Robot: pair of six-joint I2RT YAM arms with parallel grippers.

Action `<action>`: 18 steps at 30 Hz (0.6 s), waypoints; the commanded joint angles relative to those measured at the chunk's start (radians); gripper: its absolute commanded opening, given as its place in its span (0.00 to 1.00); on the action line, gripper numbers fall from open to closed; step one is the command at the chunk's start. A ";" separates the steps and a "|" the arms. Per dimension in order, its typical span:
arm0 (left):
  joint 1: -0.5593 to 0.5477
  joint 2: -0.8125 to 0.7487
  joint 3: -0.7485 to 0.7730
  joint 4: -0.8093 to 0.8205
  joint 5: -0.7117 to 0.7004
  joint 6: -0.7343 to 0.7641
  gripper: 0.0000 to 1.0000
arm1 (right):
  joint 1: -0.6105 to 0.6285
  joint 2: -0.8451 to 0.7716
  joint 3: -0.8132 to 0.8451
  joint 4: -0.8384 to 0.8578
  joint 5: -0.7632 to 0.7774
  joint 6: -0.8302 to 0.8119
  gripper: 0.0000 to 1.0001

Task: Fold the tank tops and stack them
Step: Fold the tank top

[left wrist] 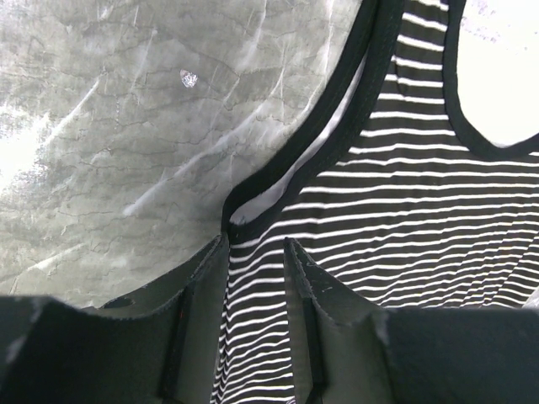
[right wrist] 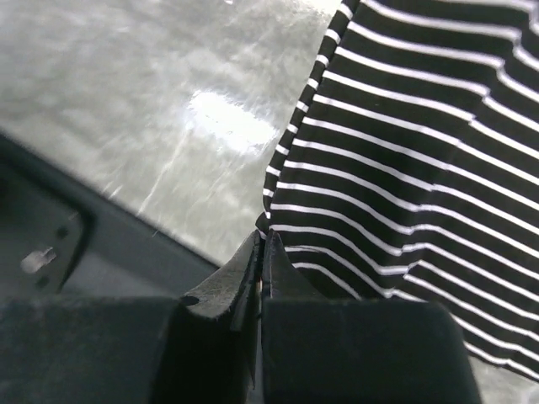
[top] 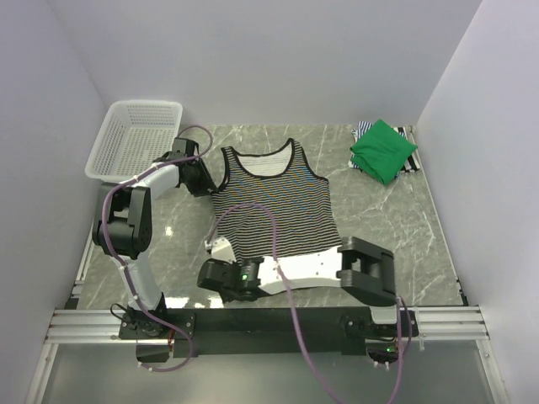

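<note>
Hem corner pinned by the right gripper (right wrist: 261, 246), left gripper (left wrist: 253, 251) not biting yet

The right one is pinched together on the near-left hem corner of the black-and-white striped cloth tank top (top: 274, 210). The left straddles the same side just under the armhole, fingers apart. The top lies flat mid grey-green marbled bench (top: 379, 227), well apart from the folded bright green tank top (top: 383, 150) at far right. Looks like a lengthwise fold starting: I'd close the left, then carry that edge across with both.

Mid-table (top: 404, 227): spread tank top (top: 274, 206). Basket (top: 135, 139) far left, folded tops (top: 383, 150) stacked far right. Left gripper (left wrist: 255, 244) at its left armhole, right gripper (right wrist: 261, 240) on the near-left hem corner.
</note>
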 commanded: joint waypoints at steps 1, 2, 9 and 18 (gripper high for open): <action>0.004 -0.048 0.011 -0.003 -0.009 0.010 0.39 | 0.001 -0.111 -0.043 0.099 -0.018 0.020 0.00; 0.004 -0.051 0.010 -0.003 -0.006 0.013 0.39 | -0.002 -0.118 -0.065 0.125 -0.045 0.022 0.00; 0.004 -0.074 -0.006 -0.025 -0.018 0.024 0.40 | -0.016 -0.131 -0.073 0.139 -0.081 0.029 0.00; 0.004 -0.083 -0.049 -0.028 -0.049 -0.007 0.41 | -0.025 -0.115 -0.042 0.116 -0.073 0.035 0.00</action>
